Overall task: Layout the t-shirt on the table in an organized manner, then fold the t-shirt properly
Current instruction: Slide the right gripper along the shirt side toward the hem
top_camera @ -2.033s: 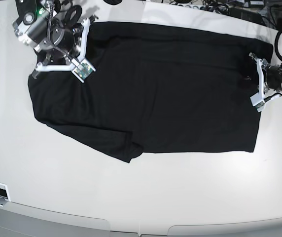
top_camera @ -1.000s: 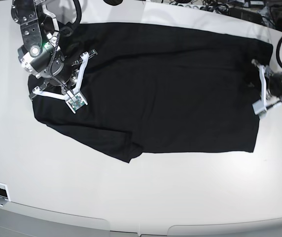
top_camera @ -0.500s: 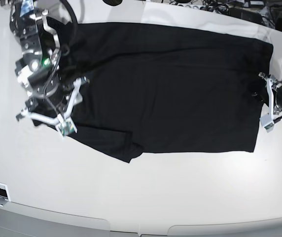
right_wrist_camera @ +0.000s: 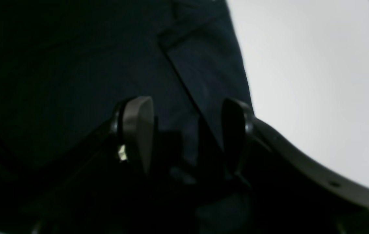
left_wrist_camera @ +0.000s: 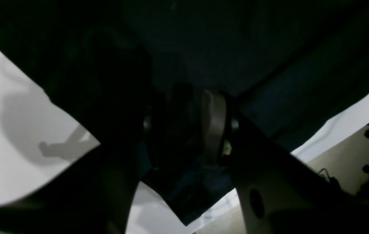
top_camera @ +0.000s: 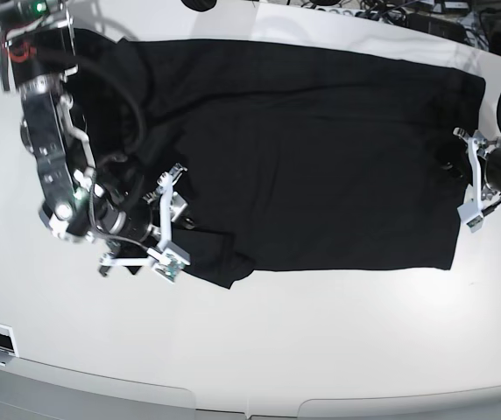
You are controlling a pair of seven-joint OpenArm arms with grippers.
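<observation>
T-shirt (top_camera: 303,149) flat on glossy white table (top_camera: 321,350)

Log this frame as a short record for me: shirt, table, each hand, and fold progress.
t-shirt: black, spread out flat, one flap doubled over at its near edge
table: glossy white, bare on the near side of the shirt
right hand: over the shirt beside that flap, jaws open, holding nothing
left hand: at the shirt's opposite edge; the dark wrist view does not show whether it grips fabric
fold progress: laid out, no proper fold made yet
</observation>
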